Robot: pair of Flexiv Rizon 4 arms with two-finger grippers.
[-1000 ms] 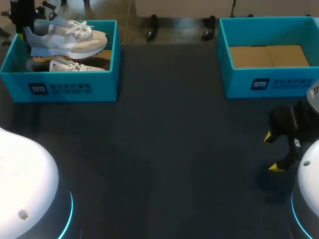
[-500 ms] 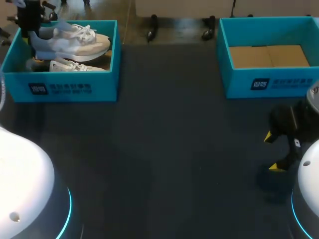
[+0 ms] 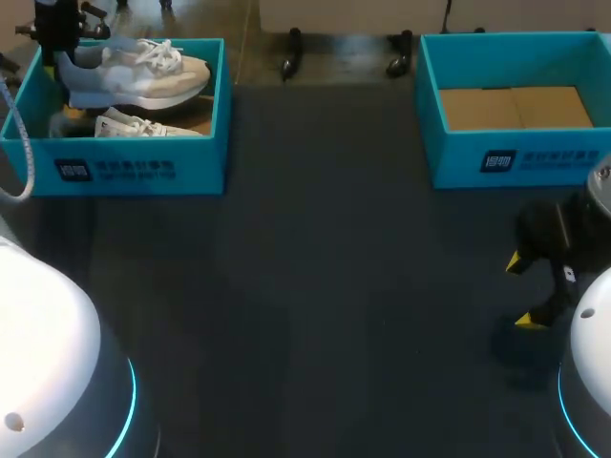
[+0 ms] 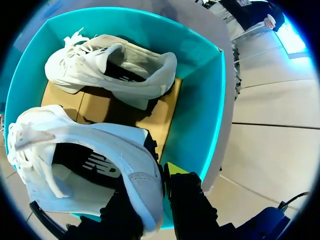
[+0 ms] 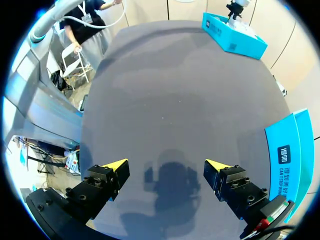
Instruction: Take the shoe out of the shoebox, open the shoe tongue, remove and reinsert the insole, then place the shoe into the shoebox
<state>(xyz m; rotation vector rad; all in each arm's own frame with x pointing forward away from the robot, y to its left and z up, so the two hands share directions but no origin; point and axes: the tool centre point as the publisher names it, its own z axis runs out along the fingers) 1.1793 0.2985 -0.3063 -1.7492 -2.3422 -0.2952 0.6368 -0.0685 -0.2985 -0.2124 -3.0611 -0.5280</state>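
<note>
A pale grey and white shoe (image 3: 134,76) hangs above the left teal shoebox (image 3: 124,170), toe pointing right. My left gripper (image 3: 59,31) is shut on its heel. In the left wrist view the held shoe (image 4: 80,165) fills the space ahead of my left gripper (image 4: 157,185), whose fingers pinch the heel collar. A second white shoe (image 4: 110,65) lies on the cardboard floor of the box (image 4: 200,100), also seen in the head view (image 3: 143,126). My right gripper (image 3: 523,291) stands open low over the table at the right, with nothing between its fingers (image 5: 167,165).
A second teal shoebox (image 3: 516,157) (image 5: 290,150) with a bare cardboard floor stands at the back right, its wall beside my right gripper. The dark table (image 3: 325,286) stretches between the two boxes.
My left gripper has lowered the held shoe a little over the left box. The right arm has stayed still.
</note>
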